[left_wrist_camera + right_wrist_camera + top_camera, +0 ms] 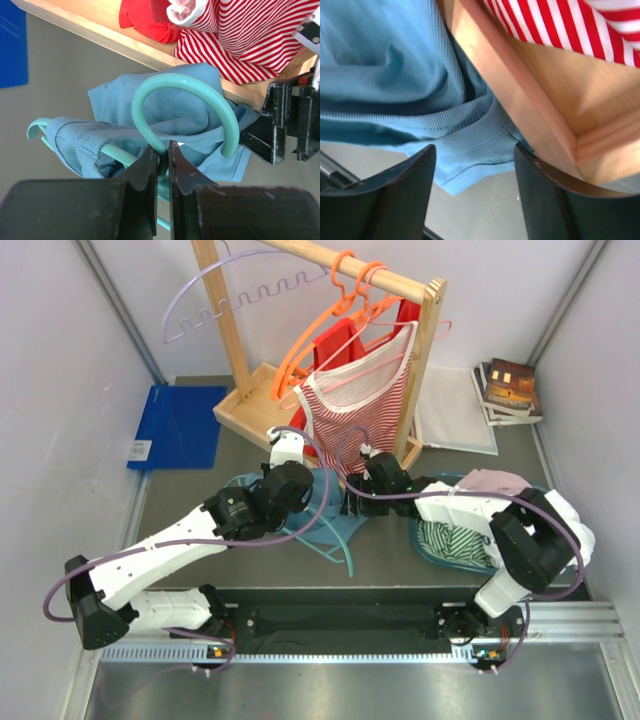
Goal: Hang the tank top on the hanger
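My left hand (162, 160) pinches the thin teal-green plastic hanger (185, 85).
My right hand (475, 157), spread wide, empty, faces the soft blue tank top (395, 65).

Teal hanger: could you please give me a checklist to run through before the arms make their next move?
1. Left pincer shut on the teal hanger at the base of its hook: ok.
2. Right pincer open, with the hem of the tank top between its fingers: ok, not gripped yet.
3. Tank top seated on both hanger shoulders: cannot tell, as the fabric is bunched.
4. Right pincer's clearance from the wooden rack base: not ok, one finger is close beside it.
5. Hanger hook free of fabric: ok.
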Controlling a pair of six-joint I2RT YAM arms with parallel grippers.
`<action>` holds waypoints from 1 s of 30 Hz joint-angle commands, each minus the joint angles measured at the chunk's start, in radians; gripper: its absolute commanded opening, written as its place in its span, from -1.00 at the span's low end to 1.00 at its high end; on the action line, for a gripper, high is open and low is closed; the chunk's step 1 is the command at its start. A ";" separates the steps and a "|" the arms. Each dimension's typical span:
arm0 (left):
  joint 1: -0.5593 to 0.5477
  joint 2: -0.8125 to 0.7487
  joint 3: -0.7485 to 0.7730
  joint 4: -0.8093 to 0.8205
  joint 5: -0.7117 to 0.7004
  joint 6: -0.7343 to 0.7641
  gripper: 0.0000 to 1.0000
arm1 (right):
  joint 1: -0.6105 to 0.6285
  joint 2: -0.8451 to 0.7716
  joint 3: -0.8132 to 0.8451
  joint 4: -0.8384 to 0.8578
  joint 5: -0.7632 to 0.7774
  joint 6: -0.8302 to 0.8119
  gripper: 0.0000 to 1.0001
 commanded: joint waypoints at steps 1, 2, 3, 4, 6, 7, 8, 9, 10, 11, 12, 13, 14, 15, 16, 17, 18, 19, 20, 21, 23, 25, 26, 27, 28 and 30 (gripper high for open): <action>0.000 0.003 0.014 0.027 -0.007 -0.008 -1.00 | 0.004 0.054 0.062 0.064 0.094 0.032 0.15; 0.000 0.003 0.013 0.026 -0.010 -0.008 -1.00 | 0.004 0.064 0.062 0.064 0.094 0.032 -0.05; 0.000 0.002 0.014 0.024 -0.014 -0.008 -1.00 | 0.004 0.068 0.064 0.061 0.094 0.027 -0.14; 0.000 0.002 0.013 0.022 -0.016 -0.007 -1.00 | 0.005 0.071 0.062 0.061 0.094 0.026 -0.28; 0.000 -0.001 0.013 0.022 -0.020 -0.005 -1.00 | 0.005 0.078 0.058 0.059 0.094 0.019 -0.42; 0.000 -0.001 0.013 0.022 -0.026 -0.004 -1.00 | 0.005 0.081 0.058 0.058 0.094 0.019 -0.55; 0.001 -0.003 0.011 0.022 -0.030 -0.004 -1.00 | 0.007 0.087 0.058 0.055 0.094 0.018 -0.62; 0.000 -0.003 0.011 0.024 -0.033 -0.004 -1.00 | 0.006 0.087 0.059 0.055 0.091 0.013 -0.69; 0.000 -0.001 0.011 0.027 -0.039 -0.002 -1.00 | 0.005 0.089 0.062 0.050 0.088 0.009 -0.82; 0.000 0.002 0.010 0.032 -0.040 0.001 -1.00 | 0.005 0.086 0.064 0.046 0.085 0.006 -0.89; 0.000 0.003 0.010 0.036 -0.043 0.003 -1.00 | 0.005 0.083 0.064 0.043 0.083 0.001 -0.95; 0.000 0.006 0.010 0.041 -0.043 0.003 -1.00 | 0.005 0.080 0.062 0.041 0.077 -0.002 -1.00; 0.001 0.015 0.010 0.042 -0.051 0.003 -1.00 | 0.004 0.071 0.061 0.036 0.073 -0.004 -1.00; 0.000 0.018 0.014 0.042 -0.056 0.003 -1.00 | 0.007 0.062 0.058 0.035 0.069 -0.005 -1.00; 0.000 0.025 0.016 0.042 -0.060 0.003 -1.00 | 0.006 0.054 0.050 0.033 0.059 -0.007 -1.00; 0.001 0.035 0.019 0.041 -0.075 -0.004 -1.00 | 0.005 0.029 0.047 0.029 0.057 -0.008 -1.00; 0.000 0.040 0.021 0.036 -0.086 -0.008 -1.00 | 0.005 0.016 0.042 0.026 0.054 -0.013 -1.00; 0.003 0.046 0.022 0.030 -0.100 -0.016 -1.00 | 0.004 0.002 0.033 0.012 0.054 -0.014 -1.00; 0.002 0.057 0.028 0.026 -0.118 -0.027 -1.00 | 0.005 -0.030 0.029 0.006 0.057 -0.016 -1.00; 0.009 0.060 0.030 0.019 -0.123 -0.030 -1.00 | 0.004 -0.047 0.022 0.000 0.060 -0.019 -1.00; 0.026 0.068 0.034 0.015 -0.126 -0.042 -1.00 | 0.004 -0.093 -0.007 -0.014 0.062 -0.016 -1.00; 0.058 0.069 0.036 0.022 -0.111 -0.048 -1.00 | 0.004 -0.136 -0.028 -0.034 0.062 -0.016 -1.00; 0.070 0.068 0.036 0.029 -0.100 -0.051 -1.00 | 0.004 -0.150 -0.036 -0.045 0.062 -0.019 -1.00; 0.090 0.066 0.033 0.038 -0.085 -0.053 -1.00 | 0.004 -0.167 -0.040 -0.053 0.063 -0.025 -1.00; 0.098 0.065 0.033 0.059 -0.079 -0.051 -1.00 | 0.004 -0.205 -0.056 -0.068 0.069 -0.027 -1.00; 0.118 0.066 0.033 0.075 -0.080 -0.051 -1.00 | 0.004 -0.245 -0.071 -0.082 0.076 -0.033 -1.00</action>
